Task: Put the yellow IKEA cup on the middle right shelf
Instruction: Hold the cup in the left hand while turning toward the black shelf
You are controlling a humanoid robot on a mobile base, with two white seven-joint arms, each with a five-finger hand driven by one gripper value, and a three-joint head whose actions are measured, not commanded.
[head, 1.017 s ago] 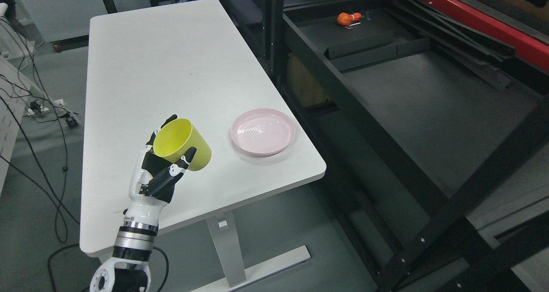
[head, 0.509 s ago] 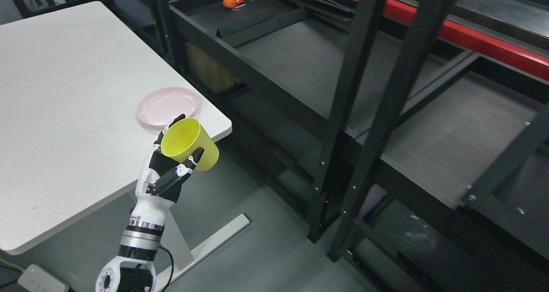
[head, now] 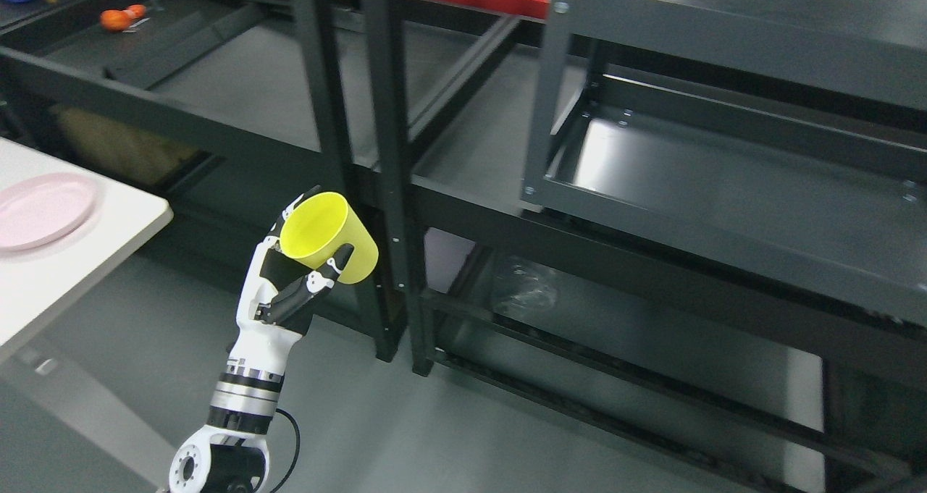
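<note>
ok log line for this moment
left robot hand: holding cup, tilted | cup: in air, off table | shelf: not reached | plate: on table

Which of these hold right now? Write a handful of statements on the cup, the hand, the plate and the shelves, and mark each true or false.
1. The left hand grips the yellow cup. True.
2. The cup stands on a shelf. False: it is held in the air, tilted, in front of the rack's black posts.
3. The pink plate lies on the white table. True.
4. The plate holds food. False: it is bare.
5. A small orange thing lies on the far left shelf. True.
</note>
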